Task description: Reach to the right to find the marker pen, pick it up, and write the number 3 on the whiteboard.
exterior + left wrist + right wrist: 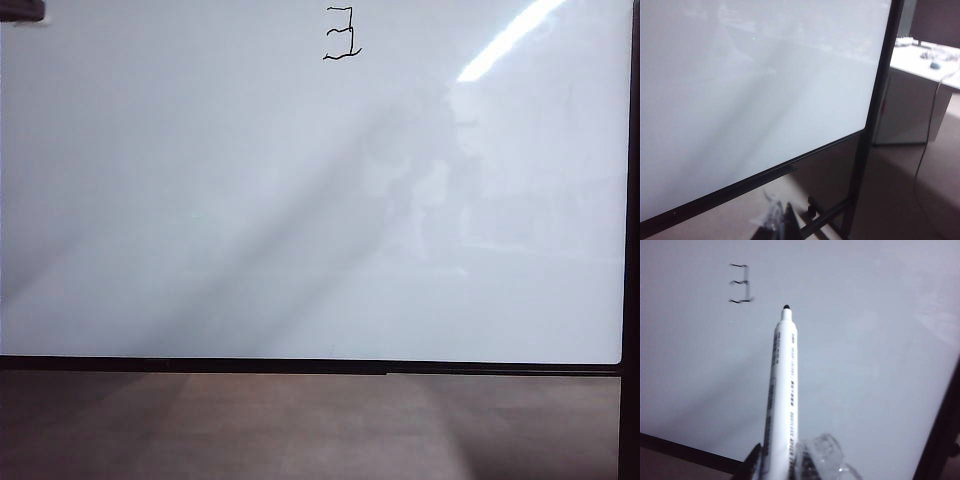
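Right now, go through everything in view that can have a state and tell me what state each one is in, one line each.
whiteboard: upright on its stand, written on near the top edge only.
number 3: fully drawn, black, angular.
marker pen: uncapped, tip off the board, beside the 3.
right gripper: shut on the marker pen, drawn back from the board.
left gripper: only a blurred sliver shows, low by the board's bottom frame; state unclear.

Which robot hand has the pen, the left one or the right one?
The right gripper holds the marker pen, tip pointing at the number 3 on the whiteboard. The left wrist view shows no pen.
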Tool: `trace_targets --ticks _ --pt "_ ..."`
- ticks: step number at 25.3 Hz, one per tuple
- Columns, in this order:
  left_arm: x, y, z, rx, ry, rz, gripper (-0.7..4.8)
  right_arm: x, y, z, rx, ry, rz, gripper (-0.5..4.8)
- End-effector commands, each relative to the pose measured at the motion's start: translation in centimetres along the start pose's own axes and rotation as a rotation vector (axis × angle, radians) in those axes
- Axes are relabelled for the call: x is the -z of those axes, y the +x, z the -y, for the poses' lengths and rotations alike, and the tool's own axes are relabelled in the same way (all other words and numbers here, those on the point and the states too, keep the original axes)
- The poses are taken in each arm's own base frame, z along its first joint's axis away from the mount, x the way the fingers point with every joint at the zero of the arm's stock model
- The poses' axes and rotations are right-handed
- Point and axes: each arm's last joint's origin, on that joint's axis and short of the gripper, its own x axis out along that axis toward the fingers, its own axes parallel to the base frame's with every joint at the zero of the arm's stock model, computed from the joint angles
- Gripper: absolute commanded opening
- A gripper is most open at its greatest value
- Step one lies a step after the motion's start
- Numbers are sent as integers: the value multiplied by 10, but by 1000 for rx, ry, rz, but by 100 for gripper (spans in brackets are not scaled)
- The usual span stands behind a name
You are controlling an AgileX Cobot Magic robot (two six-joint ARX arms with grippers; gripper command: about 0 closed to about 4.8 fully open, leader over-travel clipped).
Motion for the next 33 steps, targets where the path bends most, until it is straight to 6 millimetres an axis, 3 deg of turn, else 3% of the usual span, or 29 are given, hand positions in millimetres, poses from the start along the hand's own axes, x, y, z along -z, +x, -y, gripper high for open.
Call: trace_targets --ticks 1,7,15,25,33 --pt "4 -5 0 -37 -13 28 -5 13 -6 1 22 0 7 53" --pt "18 -4 -1 -58 -24 -14 -5 36 -12 0 1 -14 -79 53" --pt "38 1 -2 -56 -20 -15 -5 51 -15 0 -10 -57 -231 53" --pt "45 2 -2 -73 -12 26 -5 56 -16 0 -14 -72 -286 53" --pt "51 -9 -20 -276 7 115 -5 56 -16 0 -15 -72 -285 53"
